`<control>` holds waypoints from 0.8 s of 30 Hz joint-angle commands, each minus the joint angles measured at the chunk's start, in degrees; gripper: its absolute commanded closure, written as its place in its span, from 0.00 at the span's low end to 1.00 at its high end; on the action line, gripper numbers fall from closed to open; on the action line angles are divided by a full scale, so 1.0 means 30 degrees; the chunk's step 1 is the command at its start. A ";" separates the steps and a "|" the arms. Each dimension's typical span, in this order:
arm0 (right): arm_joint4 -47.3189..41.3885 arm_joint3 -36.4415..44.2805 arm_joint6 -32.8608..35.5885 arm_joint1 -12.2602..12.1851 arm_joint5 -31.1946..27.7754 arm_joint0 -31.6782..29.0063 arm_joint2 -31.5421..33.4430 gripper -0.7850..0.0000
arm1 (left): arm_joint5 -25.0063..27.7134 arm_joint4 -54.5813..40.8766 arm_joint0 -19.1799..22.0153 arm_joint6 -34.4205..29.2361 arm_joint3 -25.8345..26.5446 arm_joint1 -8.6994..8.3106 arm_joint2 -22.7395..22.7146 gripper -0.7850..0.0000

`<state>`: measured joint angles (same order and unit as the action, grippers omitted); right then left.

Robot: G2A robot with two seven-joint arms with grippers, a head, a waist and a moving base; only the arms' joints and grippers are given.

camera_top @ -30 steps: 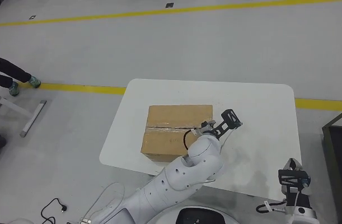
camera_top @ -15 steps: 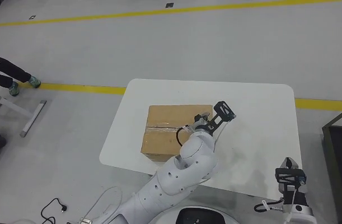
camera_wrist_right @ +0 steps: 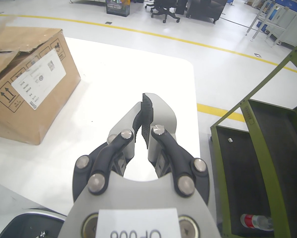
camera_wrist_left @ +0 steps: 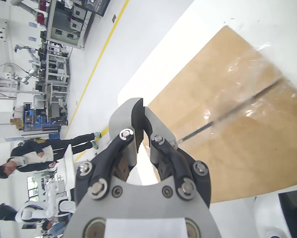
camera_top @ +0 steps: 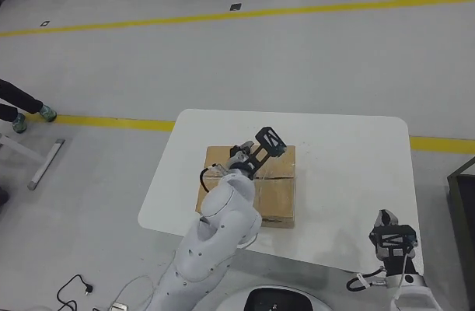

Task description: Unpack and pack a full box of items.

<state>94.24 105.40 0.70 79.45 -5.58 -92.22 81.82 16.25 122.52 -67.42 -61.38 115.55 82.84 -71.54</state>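
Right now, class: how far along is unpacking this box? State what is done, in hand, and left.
Done: nothing visibly; the box sits on the table with flaps down and a taped seam, no items out. In hand: the left end effector, shut, hangs above the box top. The right end effector, shut, is near the table's corner. Left: opening, unpacking, repacking.
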 commanded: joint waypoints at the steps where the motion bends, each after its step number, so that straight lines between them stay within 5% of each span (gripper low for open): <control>1: 0.0000 -0.0032 -0.0120 -0.0017 -0.0261 0.0119 -0.0153 1.00 | 0.0164 0.0277 -0.0396 0.0112 0.0370 -0.0080 -0.0669 1.00; 8: 0.0498 -0.0313 -0.0204 -0.0051 -0.0632 0.0687 -0.0861 1.00 | -0.0051 -0.0024 -0.1653 0.0497 0.1338 -0.0177 -0.2151 1.00; 10: 0.0580 -0.0402 -0.0175 -0.0055 -0.0568 0.0833 -0.0987 1.00 | -0.0202 -0.0541 -0.1815 0.0564 0.1267 -0.0116 -0.1831 0.57; 12: 0.0754 -0.0467 -0.0171 -0.0075 -0.0530 0.0916 -0.1042 1.00 | -0.0232 -0.1218 -0.1791 0.0778 0.1021 -0.0026 -0.1165 0.00; 24: 0.0398 -0.0795 -0.0218 -0.0221 -0.0175 0.0828 -0.0400 1.00 | 0.1582 -0.0840 0.0077 0.0816 -0.2170 0.0321 0.2258 0.00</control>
<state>95.61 103.06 0.07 78.82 -6.18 -89.71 80.47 20.40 119.34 -67.47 -58.79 109.73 83.79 -65.14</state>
